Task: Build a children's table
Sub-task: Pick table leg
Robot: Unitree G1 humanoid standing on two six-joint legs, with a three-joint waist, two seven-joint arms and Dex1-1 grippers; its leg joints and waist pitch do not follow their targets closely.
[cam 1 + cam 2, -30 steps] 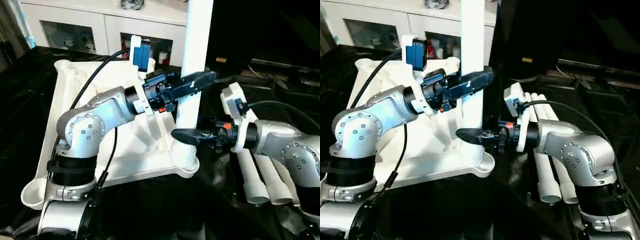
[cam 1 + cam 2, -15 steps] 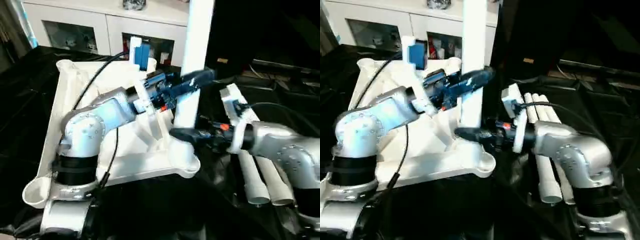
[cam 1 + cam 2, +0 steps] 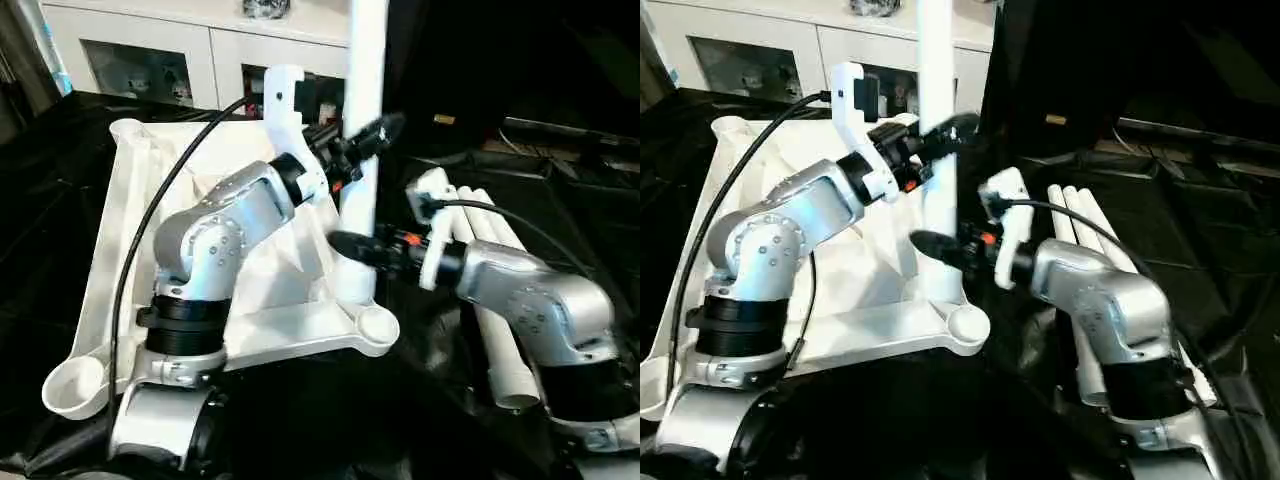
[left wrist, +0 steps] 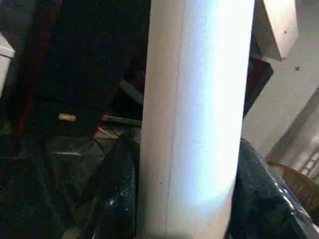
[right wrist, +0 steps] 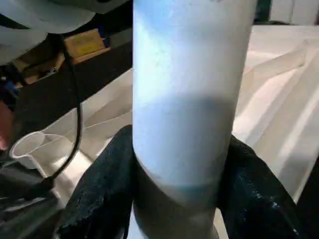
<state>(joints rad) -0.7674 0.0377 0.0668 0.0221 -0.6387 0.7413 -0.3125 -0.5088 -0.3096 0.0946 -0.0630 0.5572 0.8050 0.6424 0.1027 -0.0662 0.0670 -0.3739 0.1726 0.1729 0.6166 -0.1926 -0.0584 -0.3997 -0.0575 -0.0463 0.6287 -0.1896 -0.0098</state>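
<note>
Over at the near right corner of the upside-down tabletop point(image 3: 130, 250), one white tube leg point(image 3: 362, 150) is held upright beside its empty corner socket point(image 3: 352, 290), and both grippers are on it. The left gripper point(image 3: 372, 135) has its black fingers point(image 4: 114, 194) clamped around the tube higher up, and the right gripper point(image 3: 352, 245) pinches the same leg lower down; both wrist views show dark pads hugging the white tube on either side. So I'd say we're mid-step on seating leg number one. It looks upright but it isn't in the socket yet, so the next move probably calls for lining it up with the socket and pushing or twisting it straight down while keeping it vertical, then letting go and reaching for a spare. Count-wise: one tabletop, ribbed underside up, lying on the black-draped desk point(image 3: 330, 420); one leg being fitted; three more legs point(image 3: 500, 330) lying side by side on the cloth beside the right arm. Another empty socket point(image 3: 72, 385) shows at the near left corner. White cabinet point(image 3: 180, 50) sits behind it all.
</note>
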